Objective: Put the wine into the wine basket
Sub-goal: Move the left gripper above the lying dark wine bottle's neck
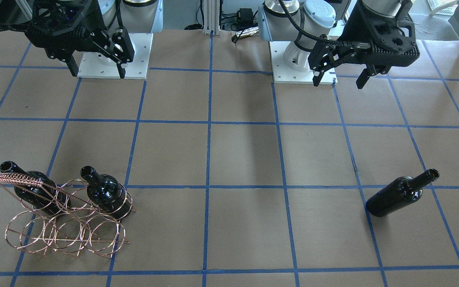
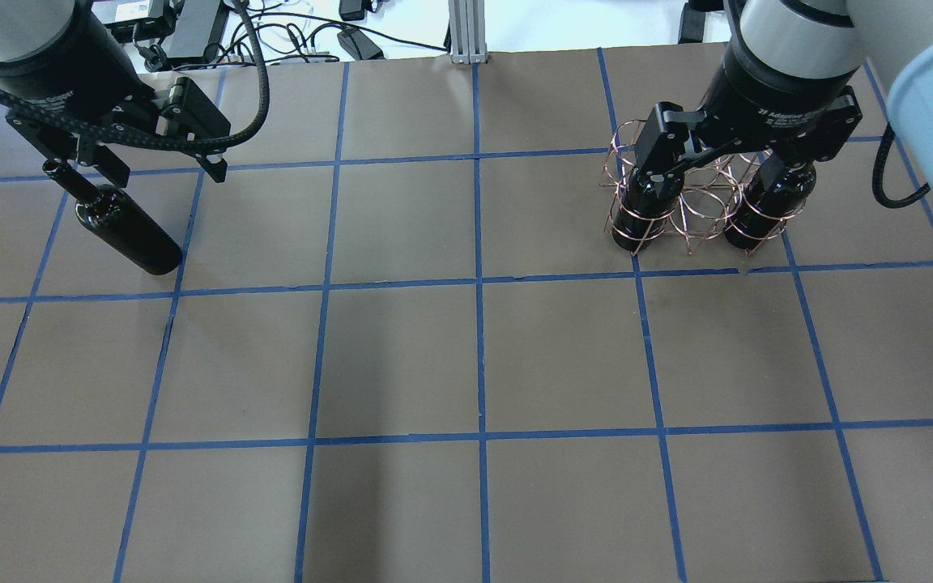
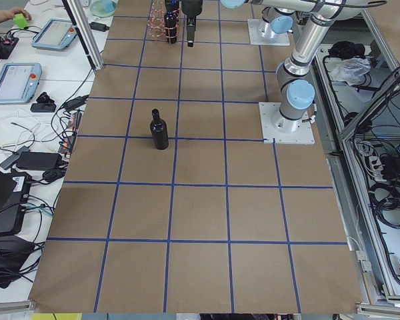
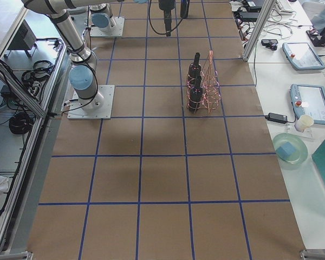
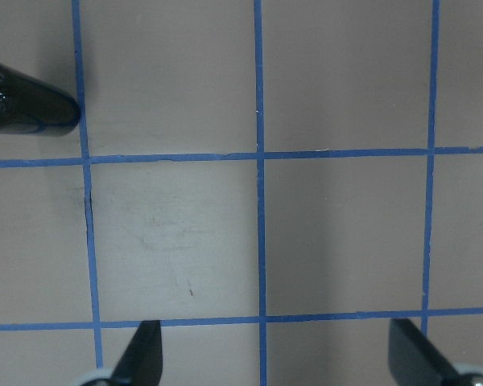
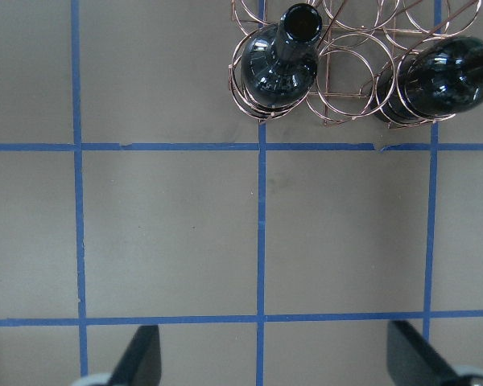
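A loose black wine bottle (image 1: 401,195) stands upright on the table; it also shows in the overhead view (image 2: 122,231) and the exterior left view (image 3: 160,130). My left gripper (image 1: 338,84) (image 2: 165,172) hangs open and empty above and beside it; the left wrist view shows its fingertips (image 5: 141,354) and only the bottle's edge (image 5: 24,104). The copper wire wine basket (image 1: 66,231) (image 2: 701,214) (image 6: 346,96) holds two look-alike bottles (image 1: 104,191) (image 1: 30,187). My right gripper (image 1: 98,75) (image 2: 717,174) hangs open and empty, high above the table on the robot's side of the basket.
The table (image 1: 237,159) is brown paper with a blue tape grid. The two arm bases (image 1: 114,59) (image 1: 301,63) stand at the robot's edge. Cables and tablets (image 3: 13,80) lie beyond the table's far edge.
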`<action>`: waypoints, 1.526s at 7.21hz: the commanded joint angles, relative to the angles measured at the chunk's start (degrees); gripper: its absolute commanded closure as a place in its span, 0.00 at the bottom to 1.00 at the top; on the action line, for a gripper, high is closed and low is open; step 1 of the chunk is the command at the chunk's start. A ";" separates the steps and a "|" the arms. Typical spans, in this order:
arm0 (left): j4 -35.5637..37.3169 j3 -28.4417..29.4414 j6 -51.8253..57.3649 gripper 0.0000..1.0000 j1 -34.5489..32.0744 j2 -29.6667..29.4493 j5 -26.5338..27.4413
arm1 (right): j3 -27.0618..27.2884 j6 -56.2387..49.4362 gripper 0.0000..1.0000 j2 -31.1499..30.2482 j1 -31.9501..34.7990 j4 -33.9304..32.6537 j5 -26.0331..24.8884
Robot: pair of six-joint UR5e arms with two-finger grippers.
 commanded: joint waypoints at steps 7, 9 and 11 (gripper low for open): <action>-0.55 -0.10 0.09 0.00 0.22 0.01 0.43 | 0.00 0.00 0.00 0.00 0.00 0.00 0.00; -0.46 -0.62 0.09 0.00 0.14 0.01 0.52 | 0.00 0.00 0.00 0.00 0.00 0.00 0.00; -0.82 -0.98 0.87 0.00 1.18 0.19 0.43 | 0.00 0.09 0.00 0.00 0.00 0.00 0.00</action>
